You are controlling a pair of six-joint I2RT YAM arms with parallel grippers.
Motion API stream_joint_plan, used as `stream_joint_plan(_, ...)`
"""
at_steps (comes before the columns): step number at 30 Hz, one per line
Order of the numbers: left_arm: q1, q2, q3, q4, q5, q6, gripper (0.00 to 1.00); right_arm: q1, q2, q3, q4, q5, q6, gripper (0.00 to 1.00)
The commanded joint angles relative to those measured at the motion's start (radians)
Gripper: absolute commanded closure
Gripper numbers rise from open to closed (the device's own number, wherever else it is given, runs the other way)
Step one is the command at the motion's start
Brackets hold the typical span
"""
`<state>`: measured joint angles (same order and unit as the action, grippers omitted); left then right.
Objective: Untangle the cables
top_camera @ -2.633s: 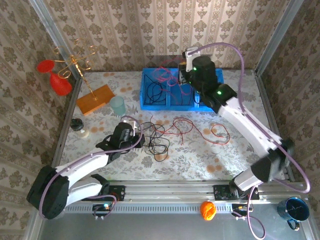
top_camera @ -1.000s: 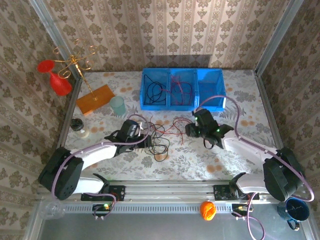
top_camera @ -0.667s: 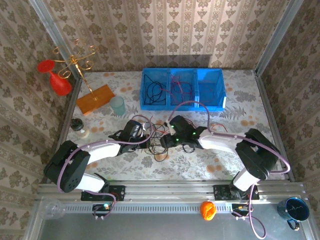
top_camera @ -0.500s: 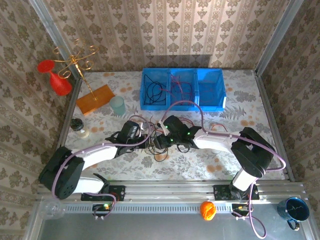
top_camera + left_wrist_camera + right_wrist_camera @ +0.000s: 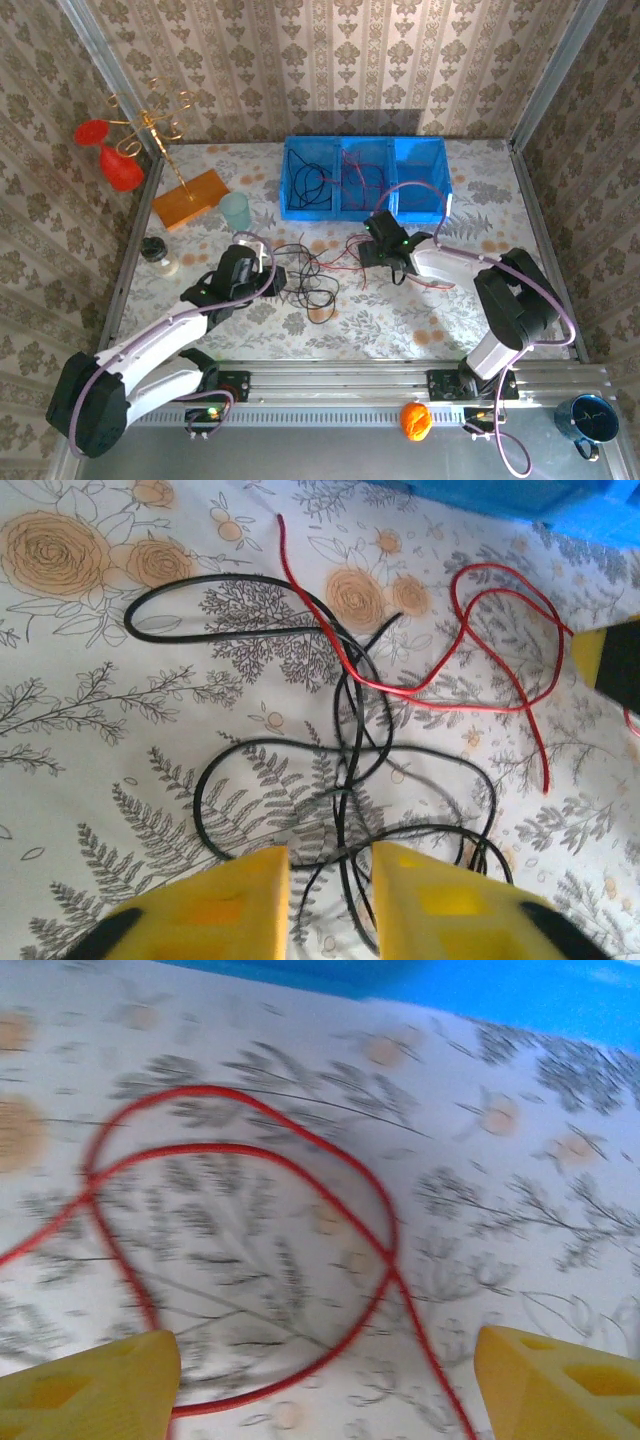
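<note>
Sitting a little farther left than half a second ago, the left gripper [image 5: 330, 860] hangs low over the floral-printed tabletop [image 5: 380, 320]. Its yellow fingers [image 5: 215, 910] stand a narrow gap apart and clamp nothing. Just ahead of them lies the loose tangle of thin black cables [image 5: 345, 780], spread in overlapping loops near the table's middle, much where it lay before. A few strands run under the gap between the fingers, and I cannot tell whether they touch. A thin red cable [image 5: 400, 685] crosses the far side of that tangle and curls off to the right in two arcs, flat on the table. The biggest change is on the right. The right gripper [image 5: 328, 1345], which half a second ago was pushed in among the black loops close to the left one, has drawn back to the right. It now hovers over the red cable's loop with its fingers spread wide, empty, and the loop lies on the table between them. Behind it stands the blue plastic three-compartment bin [image 5: 420, 178], unmoved, with a coiled black cable [image 5: 305, 182] in its left compartment and a bundle of red cable [image 5: 358, 178] in the middle one.
</note>
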<state>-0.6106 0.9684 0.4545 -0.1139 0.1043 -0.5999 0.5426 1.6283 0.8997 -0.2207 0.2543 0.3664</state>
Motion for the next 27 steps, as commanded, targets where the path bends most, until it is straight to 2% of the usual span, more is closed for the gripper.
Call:
stream_joint_plan(1,0.009,-0.012,0.025,-0.057,-0.01,0.017,0.54,-0.056,0.024,-0.015,-0.017,-0.06,0.043,0.25)
stream_joint_plan(5,0.011,-0.022,0.041,-0.081,-0.003,0.016,0.45,-0.094,0.075,-0.034,0.015,-0.096,0.041,0.36)
stream_joint_plan(9,0.012,-0.052,0.04,-0.096,-0.005,0.012,0.43,-0.102,0.088,-0.044,0.025,-0.116,0.03,0.61)
stream_joint_plan(13,0.015,-0.067,0.048,-0.105,-0.005,0.012,0.43,-0.092,0.033,-0.055,0.007,-0.114,0.018,0.87)
stream_joint_plan(15,0.015,-0.066,0.058,-0.107,0.003,0.012,0.43,-0.057,-0.044,-0.065,-0.003,-0.077,0.011,0.93)
stream_joint_plan(18,0.015,-0.068,0.089,-0.119,0.024,0.017,0.43,0.032,-0.221,-0.079,-0.002,-0.024,-0.03,1.0)
stream_joint_plan(23,-0.005,-0.09,0.148,-0.119,0.052,0.065,0.43,0.106,-0.444,0.004,-0.082,0.016,-0.07,1.0)
stream_joint_plan(27,-0.057,-0.122,0.206,-0.101,0.067,0.13,0.33,0.162,-0.55,0.076,-0.097,0.017,-0.107,1.0)
